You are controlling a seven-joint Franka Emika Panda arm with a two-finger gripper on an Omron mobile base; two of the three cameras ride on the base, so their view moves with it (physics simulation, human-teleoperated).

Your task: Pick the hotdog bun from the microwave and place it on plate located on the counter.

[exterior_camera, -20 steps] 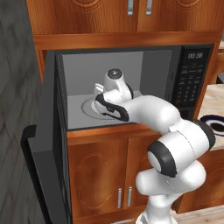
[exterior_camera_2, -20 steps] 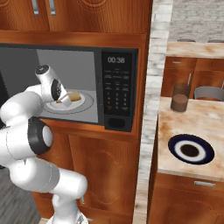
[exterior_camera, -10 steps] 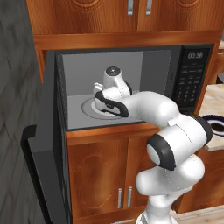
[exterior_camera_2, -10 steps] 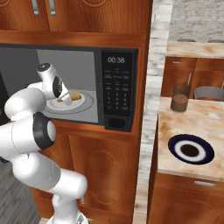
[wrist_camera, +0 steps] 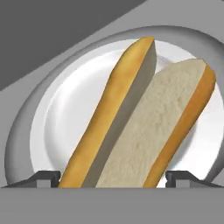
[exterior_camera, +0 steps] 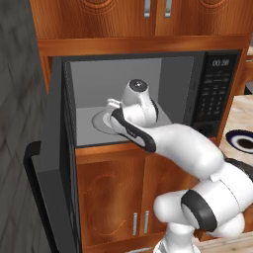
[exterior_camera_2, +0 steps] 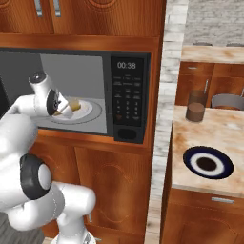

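Note:
The hotdog bun (wrist_camera: 140,131), tan-yellow and split open, lies on a white round dish (wrist_camera: 52,113) inside the microwave (exterior_camera_2: 128,95). My gripper (wrist_camera: 113,178) is closed on the bun, one fingertip (wrist_camera: 47,177) left of the bun's near end and the other to its right. From the right base view the bun (exterior_camera_2: 72,105) shows just past the hand, and the gripper (exterior_camera_2: 63,110) hangs over the dish (exterior_camera_2: 93,112). The hand (exterior_camera: 136,99) reaches through the open microwave (exterior_camera: 217,89) doorway. The navy-rimmed plate (exterior_camera_2: 191,156) rests on the beige counter (exterior_camera_2: 224,136).
The microwave door (exterior_camera: 49,188) swings open to the left. A glass of brown drink (exterior_camera_2: 196,106) and a grey bowl (exterior_camera_2: 228,101) stand behind the plate. The plate's rim (exterior_camera: 232,137) peeks in at the right edge. Wooden cabinets (exterior_camera_2: 114,181) sit below.
The hand has drawn back a little, taking the bun with it. The dish has stayed put.

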